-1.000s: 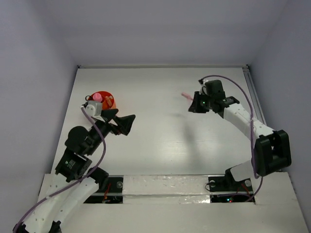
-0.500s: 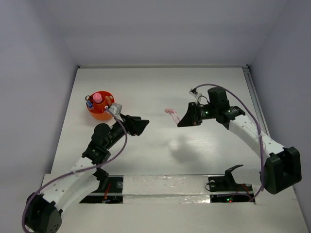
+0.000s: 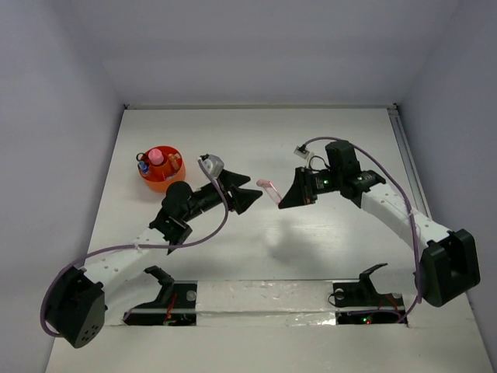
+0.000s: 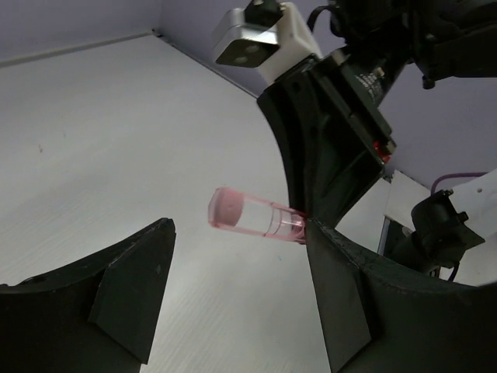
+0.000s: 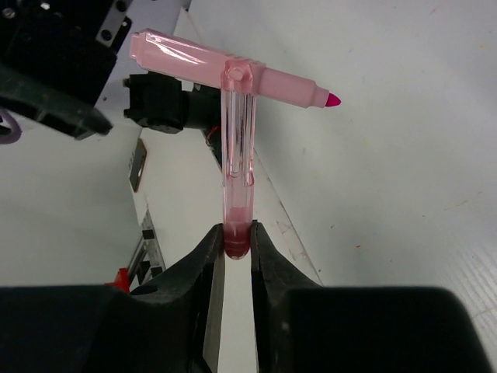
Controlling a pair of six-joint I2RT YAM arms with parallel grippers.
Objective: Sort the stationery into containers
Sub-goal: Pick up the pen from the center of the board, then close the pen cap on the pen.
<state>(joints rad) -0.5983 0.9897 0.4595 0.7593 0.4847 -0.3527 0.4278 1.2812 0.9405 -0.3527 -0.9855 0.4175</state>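
Note:
My right gripper [image 3: 283, 196] is shut on the end of a clear pink tube [image 5: 237, 155], held above the middle of the table. A pink marker [image 5: 233, 70] lies crosswise at the tube's far end, its magenta tip bare. In the top view the tube [image 3: 266, 185] points left toward my left gripper [image 3: 255, 194]. The left gripper is open, and in its wrist view the tube's free end [image 4: 247, 217] sits between its fingers [image 4: 132, 287] without touching them. The orange-red cup [image 3: 152, 183] stands at the left and holds a pink item, a blue one and an orange one.
The white table [image 3: 256, 140] is walled at the back and sides. The right gripper [image 4: 326, 148] fills the upper right of the left wrist view. Both arm bases and a taped strip [image 3: 264, 295] lie along the near edge.
The left arm has left the cup and reached right to the table's middle. The right arm has carried the pink tube left and nearer. The grippers now face each other closely.

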